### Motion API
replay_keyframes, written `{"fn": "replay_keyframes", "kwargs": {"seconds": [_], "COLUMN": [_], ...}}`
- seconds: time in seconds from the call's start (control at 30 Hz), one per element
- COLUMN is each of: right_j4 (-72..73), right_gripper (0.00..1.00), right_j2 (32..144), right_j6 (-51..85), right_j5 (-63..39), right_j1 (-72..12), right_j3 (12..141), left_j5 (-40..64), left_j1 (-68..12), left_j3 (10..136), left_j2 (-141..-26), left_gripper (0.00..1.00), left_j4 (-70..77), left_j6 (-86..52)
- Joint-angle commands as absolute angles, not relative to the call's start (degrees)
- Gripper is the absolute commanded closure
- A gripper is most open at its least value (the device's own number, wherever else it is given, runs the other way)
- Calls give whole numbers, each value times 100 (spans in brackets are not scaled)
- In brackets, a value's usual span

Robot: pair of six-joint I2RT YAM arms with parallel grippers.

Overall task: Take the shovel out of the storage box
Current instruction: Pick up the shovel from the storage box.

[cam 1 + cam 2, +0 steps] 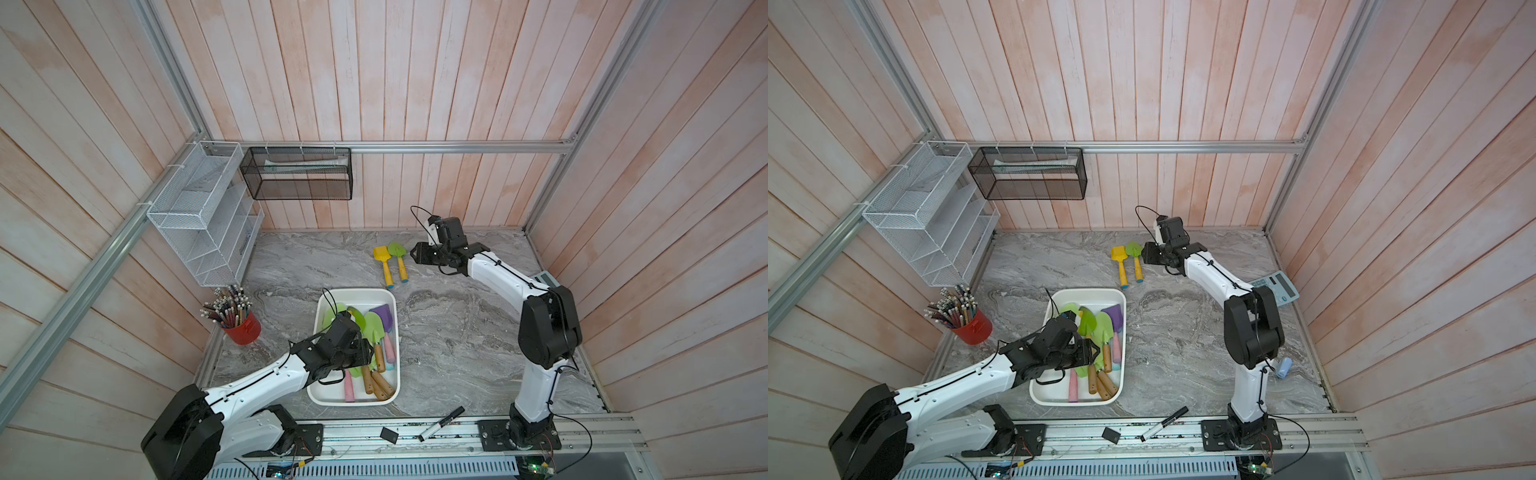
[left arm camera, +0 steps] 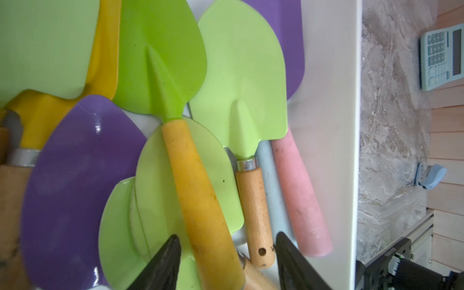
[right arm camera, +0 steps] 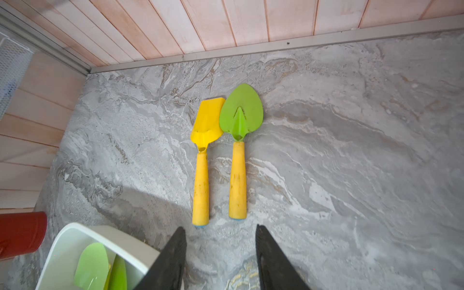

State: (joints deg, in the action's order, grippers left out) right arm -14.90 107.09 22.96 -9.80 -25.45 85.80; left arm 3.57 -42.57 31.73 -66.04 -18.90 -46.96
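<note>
Red at the left, one cup (image 1: 245,330) holds pencils. Right of it, one white storage box (image 1: 357,296) holds a heap of shovels too overlapped to count, and the left gripper (image 2: 227,236) hangs partly open astride one yellow-handled shovel (image 2: 195,180), not closed on it. Farther right, two more lie side by side on the marble, a yellow shovel (image 3: 207,123) and a green shovel (image 3: 241,110), with the right gripper (image 3: 220,227) parted and empty just beside them.

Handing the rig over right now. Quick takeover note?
Left end effector: open, low over the storage box, jaws either side of a green shovel's yellow handle, not closed.
Right end effector: open, empty, over the table.
Done: yellow shovel and other green shovel lie side by side on the table.
Left: grip, lift this one; several more in the box.
</note>
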Motion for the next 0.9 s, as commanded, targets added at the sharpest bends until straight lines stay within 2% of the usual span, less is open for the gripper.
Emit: {"fn": "replay_keyframes", "kwargs": {"seconds": [0.0,0.17,0.43,0.87], "right_j4": [-1047,-786,-610,-459], "right_gripper": [53,54,56,62], "right_j2": [10359,9881,9661,9389], "right_j6": [2430,2496,2553,2596], "right_j5": [-1116,-1112,-1302,-1386], "right_j1": [-2584,-2592,-2584,-2584], "right_j3": [7912,7228,6822,6491], "left_j5": [38,-26,-179,-268], "left_j1": [-4296,-4331,-4494,-4580], "left_j3": [3383,3636,3855,3948], "left_j2": [-6743,-7170,-7512,-7465], "left_gripper": [40,42,49,70], "left_j4": [-2127,-2372,-2572,-2716], "left_j6": [-4735,-4654,-4700,-4839]}}
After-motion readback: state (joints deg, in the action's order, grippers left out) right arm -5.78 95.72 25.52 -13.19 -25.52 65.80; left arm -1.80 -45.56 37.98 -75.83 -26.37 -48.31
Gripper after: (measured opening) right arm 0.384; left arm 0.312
